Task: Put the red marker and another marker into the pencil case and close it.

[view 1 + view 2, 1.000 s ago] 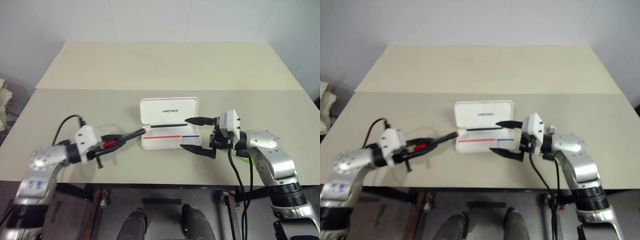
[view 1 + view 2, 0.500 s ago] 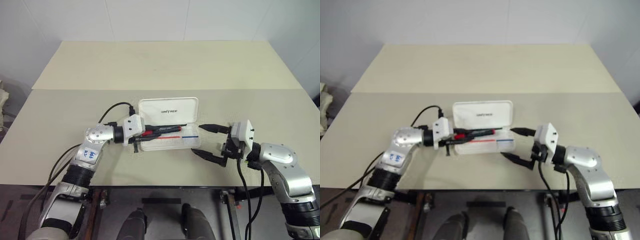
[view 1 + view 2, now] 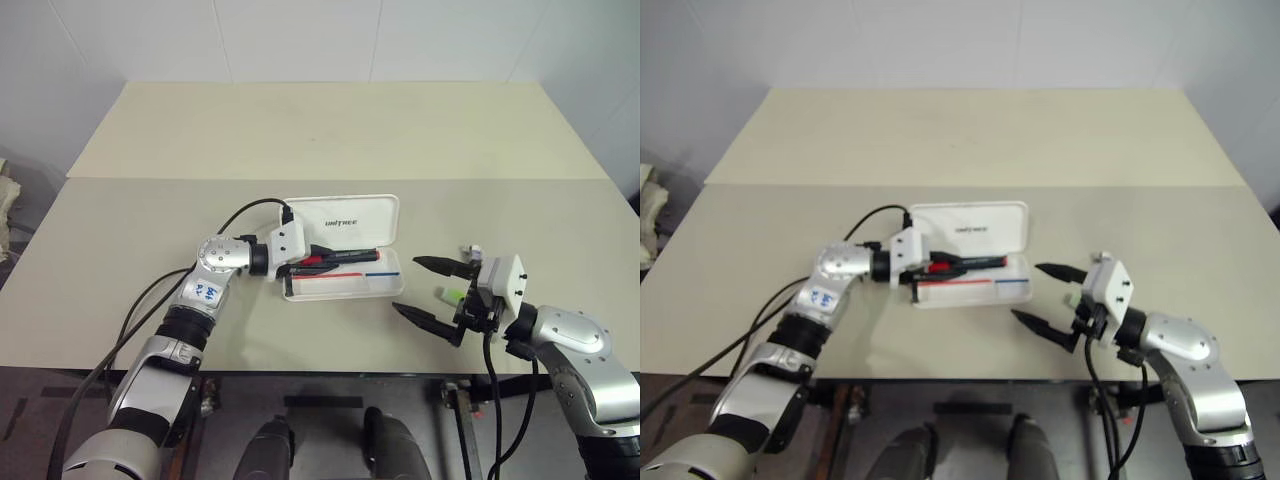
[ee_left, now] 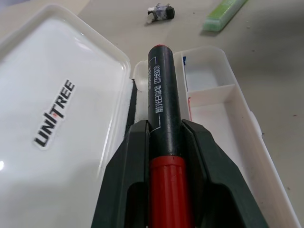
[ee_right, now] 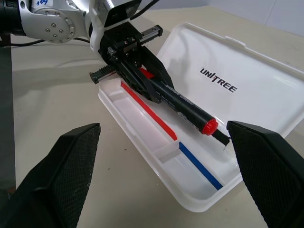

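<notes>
The table [image 3: 300, 130] is a wide, flat, pale beige top with a matt surface. On it the case [image 3: 345, 218] lies open: a white box of hard, smooth plastic with rounded corners, its lid flat behind the tray and the tray divided by a thin wall. I judge the task is about one third done, because the case is open but no marker lies in it yet. My left gripper [image 3: 318, 258] is clamped on the red marker [image 4: 164, 128], a thick round stick with black barrel, which I hold above the tray. My right gripper [image 3: 432, 290] stands wide and holds nothing. The green marker [image 4: 223, 13], bright and thick, lies on the table beside the case, near a small grey block [image 4: 161, 11]. It must still go in, then the lid must be shut.
</notes>
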You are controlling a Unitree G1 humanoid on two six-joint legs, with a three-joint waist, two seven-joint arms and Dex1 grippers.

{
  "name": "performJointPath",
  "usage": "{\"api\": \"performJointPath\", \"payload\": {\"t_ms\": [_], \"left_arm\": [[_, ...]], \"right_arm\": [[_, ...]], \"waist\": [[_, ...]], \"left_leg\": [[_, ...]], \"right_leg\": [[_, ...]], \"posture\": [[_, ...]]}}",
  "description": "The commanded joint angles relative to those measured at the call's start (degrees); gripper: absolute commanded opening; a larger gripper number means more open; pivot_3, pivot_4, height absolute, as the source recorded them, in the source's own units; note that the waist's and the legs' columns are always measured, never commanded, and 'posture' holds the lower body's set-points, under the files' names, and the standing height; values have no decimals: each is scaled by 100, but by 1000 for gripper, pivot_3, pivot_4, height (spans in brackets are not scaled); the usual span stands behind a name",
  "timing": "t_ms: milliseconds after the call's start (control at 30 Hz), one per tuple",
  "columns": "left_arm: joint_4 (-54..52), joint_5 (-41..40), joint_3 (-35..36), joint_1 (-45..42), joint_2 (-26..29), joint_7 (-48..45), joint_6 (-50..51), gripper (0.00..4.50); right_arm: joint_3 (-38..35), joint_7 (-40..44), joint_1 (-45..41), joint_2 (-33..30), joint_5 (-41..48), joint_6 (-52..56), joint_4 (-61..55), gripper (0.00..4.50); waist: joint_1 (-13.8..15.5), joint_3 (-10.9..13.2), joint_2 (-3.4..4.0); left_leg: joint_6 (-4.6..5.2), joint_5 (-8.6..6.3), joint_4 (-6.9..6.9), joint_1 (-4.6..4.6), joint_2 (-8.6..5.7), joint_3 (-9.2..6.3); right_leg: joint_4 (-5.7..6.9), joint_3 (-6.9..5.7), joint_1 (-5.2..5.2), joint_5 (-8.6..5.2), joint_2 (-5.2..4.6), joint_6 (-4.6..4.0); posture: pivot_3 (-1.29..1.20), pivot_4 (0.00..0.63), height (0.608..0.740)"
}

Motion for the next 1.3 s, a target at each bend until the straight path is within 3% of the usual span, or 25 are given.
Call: {"api": "performJointPath", "payload": {"t_ms": [33,333,600,900,1033,1300], "left_arm": [[116,138,-17,-172,-58,79,-122,1381],[46,34,118,-220,-205,89,-154,4440],[-1263,-595,209,296,-115,-357,412,4478],[-2428,-1067,238,825,223,-751,939,4478],[-2942,-1315,410,1167,783,-1072,1173,4478],[-3174,-1620,717,1646,1697,-1656,1323,4478]], "right_arm": [[-225,-100,79,2,112,-120,-237,4500],[-256,-146,202,-6,120,-212,-268,4500],[-360,6,134,-130,217,-236,-55,4500],[-1237,676,196,-1093,527,191,988,4500],[-1471,1025,268,-1455,319,42,2021,4500],[-1144,1263,357,-1444,42,41,2368,4500]], "waist": [[1,0,0],[-2,0,0],[-11,0,0],[4,0,0],[-20,1,1],[-125,3,4]], "left_leg": [[0,0,1,0,0,0],[0,0,3,3,0,0],[0,0,1,3,0,3],[2,-1,7,11,0,8],[3,-1,5,16,0,12],[5,-2,11,18,7,20]], "right_leg": [[-1,1,0,0,0,1],[-2,3,1,0,1,1],[5,8,1,2,2,3],[-3,15,9,2,2,3],[-3,22,10,2,3,2],[-3,32,11,-1,10,-3]], "posture": [[0,150,740],[0,150,740],[0,150,740],[0,150,740],[0,150,740],[0,150,740]]}}
